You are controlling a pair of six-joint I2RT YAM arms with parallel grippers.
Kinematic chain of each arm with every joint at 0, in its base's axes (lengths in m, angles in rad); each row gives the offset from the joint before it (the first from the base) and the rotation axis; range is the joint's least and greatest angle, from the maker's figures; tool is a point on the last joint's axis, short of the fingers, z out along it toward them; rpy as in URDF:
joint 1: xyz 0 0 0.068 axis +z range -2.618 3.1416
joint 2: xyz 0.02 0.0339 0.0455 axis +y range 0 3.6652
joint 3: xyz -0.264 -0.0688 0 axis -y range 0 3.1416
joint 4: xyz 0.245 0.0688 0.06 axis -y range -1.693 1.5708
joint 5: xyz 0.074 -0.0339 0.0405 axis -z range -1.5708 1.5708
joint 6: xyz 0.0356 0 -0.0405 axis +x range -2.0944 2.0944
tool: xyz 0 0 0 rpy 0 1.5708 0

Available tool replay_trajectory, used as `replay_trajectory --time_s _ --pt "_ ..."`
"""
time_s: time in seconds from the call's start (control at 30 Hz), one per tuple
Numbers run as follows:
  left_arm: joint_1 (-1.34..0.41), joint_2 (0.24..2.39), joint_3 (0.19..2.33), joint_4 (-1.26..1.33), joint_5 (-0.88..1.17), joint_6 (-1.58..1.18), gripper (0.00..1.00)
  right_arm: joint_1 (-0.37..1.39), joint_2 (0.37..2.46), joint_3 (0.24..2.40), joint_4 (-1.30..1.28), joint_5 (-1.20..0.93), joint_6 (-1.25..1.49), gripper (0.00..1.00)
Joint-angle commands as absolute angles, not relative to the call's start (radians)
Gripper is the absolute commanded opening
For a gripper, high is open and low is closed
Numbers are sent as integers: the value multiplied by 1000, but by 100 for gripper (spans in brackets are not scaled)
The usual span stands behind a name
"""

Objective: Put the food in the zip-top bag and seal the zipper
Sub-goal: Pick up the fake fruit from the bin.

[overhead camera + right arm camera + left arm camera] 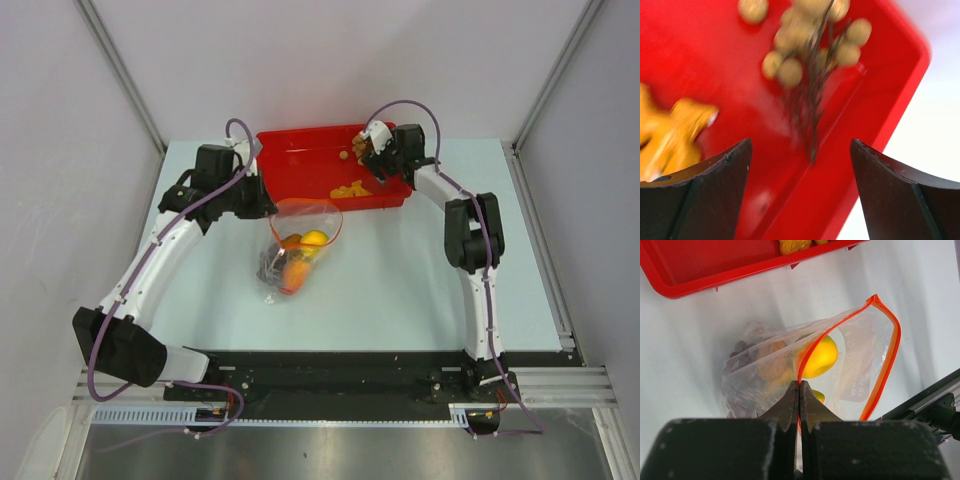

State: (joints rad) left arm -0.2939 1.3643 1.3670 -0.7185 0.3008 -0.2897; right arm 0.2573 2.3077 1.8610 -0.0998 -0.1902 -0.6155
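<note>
The clear zip-top bag (298, 250) lies on the table in front of the red tray (300, 160), its mouth held open. My left gripper (800, 385) is shut on the zipper (890, 340), pinching the red-orange strip at the near side of the mouth. Food inside the bag includes a yellow-green mango (820, 357) and dark purple grapes (742, 351). My right gripper (800, 142) hangs open over the tray's right end, with the tan ball cluster (810, 45) and its dark stems just ahead of the fingertips. Orange chunks (675, 135) lie to its left.
The red tray (885, 125) sits at the back of the table, its right rim just beyond my right fingers. Orange chunks (350, 190) rest near the tray's front wall. White side walls enclose the table on the left and right.
</note>
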Motion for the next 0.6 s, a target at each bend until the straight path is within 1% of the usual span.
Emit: replay_trajectory --time_s 0.0,0.17,0.33,0.43,0.53,0.57 --pt "-276 1322 1361 -676 331 -310 0 276 2394 2042 21 -129 -678 81" --pt "-262 1322 1359 -681 337 -305 0 290 2520 2160 28 -117 -719 74" --pt "-256 1330 1353 -678 348 -308 0 305 2577 2203 18 -117 -745 73" --pt "-253 1335 1347 -673 357 -310 0 305 2595 2212 17 -115 -750 68" --pt "-252 1335 1345 -670 360 -311 0 301 2599 2207 18 -114 -752 53" --pt "-250 1335 1345 -670 362 -311 0 298 2589 2206 26 -112 -747 40"
